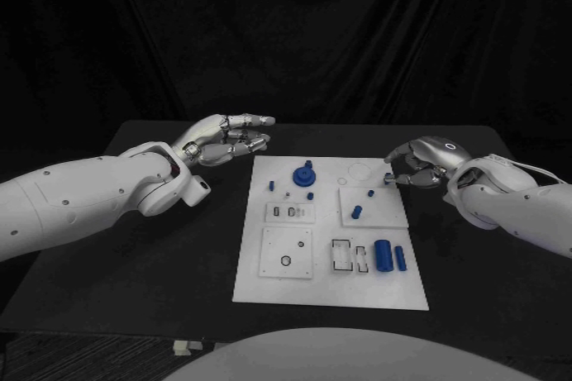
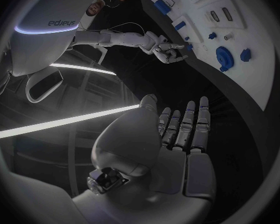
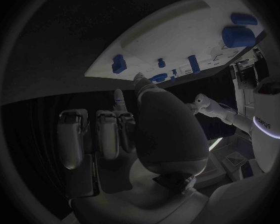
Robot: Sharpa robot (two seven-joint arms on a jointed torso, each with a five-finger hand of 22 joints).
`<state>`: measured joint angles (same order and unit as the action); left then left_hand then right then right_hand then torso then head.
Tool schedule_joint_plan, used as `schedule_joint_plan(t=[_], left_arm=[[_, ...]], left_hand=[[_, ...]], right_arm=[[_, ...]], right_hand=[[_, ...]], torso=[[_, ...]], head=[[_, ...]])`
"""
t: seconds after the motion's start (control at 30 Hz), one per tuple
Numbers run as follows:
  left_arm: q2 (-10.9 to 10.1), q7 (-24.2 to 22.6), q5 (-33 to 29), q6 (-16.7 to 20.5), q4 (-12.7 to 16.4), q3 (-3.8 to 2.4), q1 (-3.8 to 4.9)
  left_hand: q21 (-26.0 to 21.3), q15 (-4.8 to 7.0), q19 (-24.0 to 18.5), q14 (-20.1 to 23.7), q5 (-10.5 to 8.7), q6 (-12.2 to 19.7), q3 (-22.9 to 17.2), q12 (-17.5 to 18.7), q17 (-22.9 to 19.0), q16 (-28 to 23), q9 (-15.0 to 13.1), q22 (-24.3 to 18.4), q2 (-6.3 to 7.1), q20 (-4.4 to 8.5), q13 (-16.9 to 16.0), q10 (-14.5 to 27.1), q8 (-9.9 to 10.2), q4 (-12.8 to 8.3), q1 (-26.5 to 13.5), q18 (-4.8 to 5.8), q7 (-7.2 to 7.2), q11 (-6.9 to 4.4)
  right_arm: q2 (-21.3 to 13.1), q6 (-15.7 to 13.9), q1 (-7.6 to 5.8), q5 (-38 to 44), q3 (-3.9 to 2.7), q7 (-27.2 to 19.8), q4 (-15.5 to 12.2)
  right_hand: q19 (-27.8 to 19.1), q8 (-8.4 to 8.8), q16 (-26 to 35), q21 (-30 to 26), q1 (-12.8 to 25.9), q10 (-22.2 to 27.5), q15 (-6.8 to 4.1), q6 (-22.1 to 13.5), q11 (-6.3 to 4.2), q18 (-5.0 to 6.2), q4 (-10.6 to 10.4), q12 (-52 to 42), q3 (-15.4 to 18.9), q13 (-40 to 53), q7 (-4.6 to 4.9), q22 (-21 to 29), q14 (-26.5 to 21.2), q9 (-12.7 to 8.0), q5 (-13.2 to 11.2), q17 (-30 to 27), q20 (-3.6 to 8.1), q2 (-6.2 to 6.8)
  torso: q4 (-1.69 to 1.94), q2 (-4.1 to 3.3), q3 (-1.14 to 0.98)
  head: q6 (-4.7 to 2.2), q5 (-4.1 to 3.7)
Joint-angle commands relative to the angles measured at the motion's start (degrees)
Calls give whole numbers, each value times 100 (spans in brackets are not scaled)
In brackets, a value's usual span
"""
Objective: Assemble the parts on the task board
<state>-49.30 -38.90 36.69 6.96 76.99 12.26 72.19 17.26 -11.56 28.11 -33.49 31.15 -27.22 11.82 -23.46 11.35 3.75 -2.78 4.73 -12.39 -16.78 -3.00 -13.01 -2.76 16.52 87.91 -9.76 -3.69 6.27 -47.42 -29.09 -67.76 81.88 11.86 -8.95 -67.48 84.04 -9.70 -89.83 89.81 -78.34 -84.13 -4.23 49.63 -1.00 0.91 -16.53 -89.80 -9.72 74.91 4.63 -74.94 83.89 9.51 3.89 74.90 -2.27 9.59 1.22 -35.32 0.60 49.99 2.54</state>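
I see the white task board (image 1: 328,290) lying in the middle of the black table (image 1: 143,265), running from near its far edge toward its near edge. Blue parts sit on it: a round gear-like piece (image 1: 305,176) near the far edge, a small peg (image 1: 359,210) mid-board, and a fat cylinder (image 1: 383,255) beside a slimmer one (image 1: 402,259) toward the near right corner. My left hand (image 1: 226,140) hovers off the board's far left corner, fingers extended side by side, holding nothing. My right hand (image 1: 420,162) is at the far right corner, fingers curled in; whether it pinches anything, I cannot tell.
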Motion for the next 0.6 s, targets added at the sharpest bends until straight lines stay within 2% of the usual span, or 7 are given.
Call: schedule_joint_plan(t=[0.03, 0.37, 0.6], left_arm=[[6, -203, -24, -45, 14, -6, -7], [14, -202, -24, -53, 7, -6, -8], [17, -206, -24, -59, 6, -6, -11]], left_hand=[[36, 2, 47, -45, 19, 18, -40, 24, 5, 17, 6, -5, -16, 7, -8, -3, 9, 5, 51, 31, 25, 28], [36, 2, 50, -54, 19, 18, -48, 26, 5, 18, 5, -7, -16, 7, -8, -6, 8, 4, 62, 32, 30, 31], [36, 2, 50, -54, 19, 18, -48, 26, 5, 18, 5, -7, -16, 7, -8, -6, 8, 4, 62, 32, 30, 31]], right_arm=[[-6, 121, 22, 137, -3, -13, 9], [-13, 184, 52, 151, -3, 40, 30], [13, 225, 77, 152, -3, 73, 76]], right_hand=[[596, 11, -17, 19, -23, -587, 40, -32, 38, -91, 0, -20, 16, 1509, -4, -1506, 611, 9, -27, 1510, -30, 46], [596, -50, -17, 19, -56, -587, 54, 51, 60, -91, -5, -20, 20, 1509, 28, -1506, 611, 40, -25, 1510, -41, 45], [581, -78, -17, -3, -94, -587, 71, 84, 82, -84, -2, -20, 4, 1509, 55, -1497, 611, 56, 47, 1510, -54, 23]], torso=[[0, 2, -3], [-3, 3, -7], [-2, 0, -1]], head=[[1, 4], [1, 12], [1, 14]])
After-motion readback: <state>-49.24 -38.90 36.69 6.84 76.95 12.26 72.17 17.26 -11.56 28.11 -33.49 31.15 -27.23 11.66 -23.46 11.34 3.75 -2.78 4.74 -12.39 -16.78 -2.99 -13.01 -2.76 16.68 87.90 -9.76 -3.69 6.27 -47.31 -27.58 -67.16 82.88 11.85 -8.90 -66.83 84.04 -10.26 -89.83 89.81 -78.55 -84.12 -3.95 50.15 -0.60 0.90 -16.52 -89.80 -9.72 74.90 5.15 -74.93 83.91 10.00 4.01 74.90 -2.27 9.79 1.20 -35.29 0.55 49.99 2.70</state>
